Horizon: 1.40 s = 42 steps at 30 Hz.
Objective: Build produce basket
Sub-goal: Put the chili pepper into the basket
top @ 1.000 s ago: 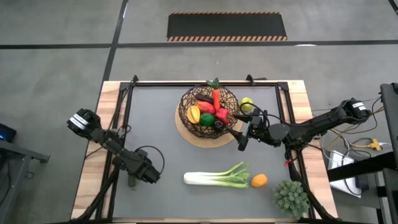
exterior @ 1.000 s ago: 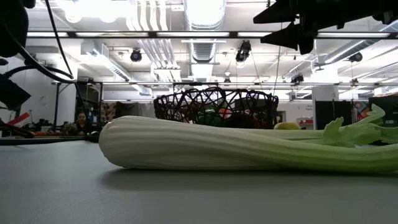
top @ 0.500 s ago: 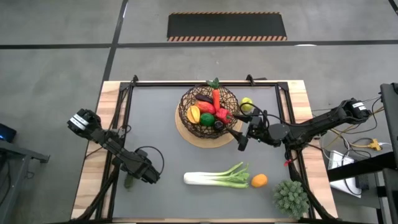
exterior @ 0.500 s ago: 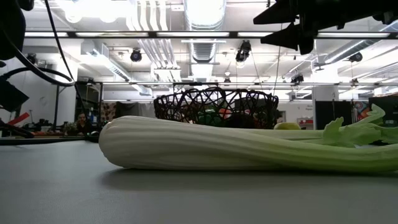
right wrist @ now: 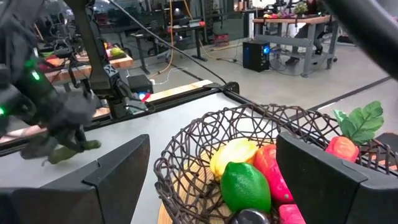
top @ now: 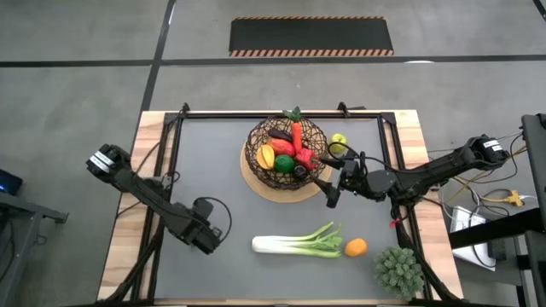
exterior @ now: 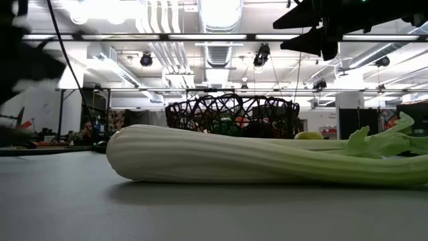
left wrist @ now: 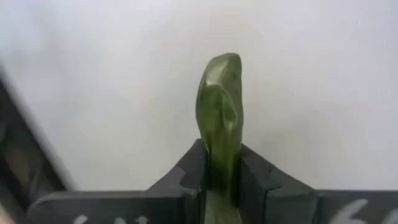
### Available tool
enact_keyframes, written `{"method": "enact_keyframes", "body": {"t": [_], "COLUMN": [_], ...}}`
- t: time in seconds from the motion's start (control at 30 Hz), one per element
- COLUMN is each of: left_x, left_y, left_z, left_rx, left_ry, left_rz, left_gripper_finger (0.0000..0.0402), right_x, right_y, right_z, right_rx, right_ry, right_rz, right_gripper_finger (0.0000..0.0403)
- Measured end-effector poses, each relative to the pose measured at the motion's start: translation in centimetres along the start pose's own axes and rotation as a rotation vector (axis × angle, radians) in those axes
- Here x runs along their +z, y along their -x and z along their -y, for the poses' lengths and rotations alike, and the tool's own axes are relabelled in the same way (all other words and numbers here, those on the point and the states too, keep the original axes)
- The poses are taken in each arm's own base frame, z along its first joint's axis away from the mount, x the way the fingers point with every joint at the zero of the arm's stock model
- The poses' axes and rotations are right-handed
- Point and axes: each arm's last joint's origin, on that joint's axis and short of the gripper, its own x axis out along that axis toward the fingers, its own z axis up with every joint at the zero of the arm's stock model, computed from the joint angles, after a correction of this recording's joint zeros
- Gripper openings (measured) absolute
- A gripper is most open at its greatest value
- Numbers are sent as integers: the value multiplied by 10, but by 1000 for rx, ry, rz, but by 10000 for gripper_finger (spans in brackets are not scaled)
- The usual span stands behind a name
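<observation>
The dark woven basket (top: 286,153) stands on its pale disc at the table's far middle, holding red, yellow and green produce. A yellow-green fruit (top: 339,143) lies just right of it. The leek (top: 299,245) and an orange (top: 355,247) lie on the mat near the front. My left gripper (top: 205,236) is at the near left, shut on a long dark green piece of produce (left wrist: 221,99), perhaps the cucumber. My right gripper (top: 329,189) hangs open beside the basket's right rim (right wrist: 186,155), with nothing between its fingers. My left gripper pinches the green piece between its two fingers, on its two sides near one end (left wrist: 221,158). The piece lies along the fingers and sticks out past their tips. In the right wrist view the piece (right wrist: 68,151) hangs at the gripper, seemingly clear of the mat.
A spiky green bushy plant (top: 399,271) stands at the near right corner. A black frame (top: 175,136) borders the grey mat, with bare wooden strips outside it. Open mat lies between my left gripper and the leek (exterior: 234,157).
My left gripper has shut on the green piece, which lay on the grey mat, just inside the frame's left side. It has carried the piece a little toward the table's right, up off the mat. My right gripper has kept still.
</observation>
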Motion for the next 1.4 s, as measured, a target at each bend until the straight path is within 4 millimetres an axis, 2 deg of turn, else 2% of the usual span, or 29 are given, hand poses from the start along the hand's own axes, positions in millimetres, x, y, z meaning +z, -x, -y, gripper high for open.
{"method": "enact_keyframes", "body": {"t": [0.13,0.33,0.47,0.63,0.77,0.93,1.2,1.4], "left_x": [11,25,29,29,32,41,62,71], "left_y": [30,74,93,110,112,101,85,84], "left_z": [6,13,19,28,29,25,31,35], "left_rx": [-155,-372,-433,-523,-661,-790,-728,-739], "left_ry": [-90,-280,-399,-535,-623,-618,-587,-563], "left_rz": [308,835,1089,1344,1545,1719,1744,1771], "left_gripper_finger": [36,36,37,37,37,37,37,38], "right_x": [0,-5,-13,-24,-32,-30,-16,-9], "right_y": [0,-3,-11,-26,-39,-61,-89,-103], "right_z": [-1,-7,-16,-29,-39,-56,-83,-90], "right_rx": [35,183,295,395,440,443,507,490], "right_ry": [4,24,39,48,69,114,185,208], "right_rz": [-8,-42,-36,52,109,126,169,144], "right_gripper_finger": [329,329,329,329,329,329,329,329]}}
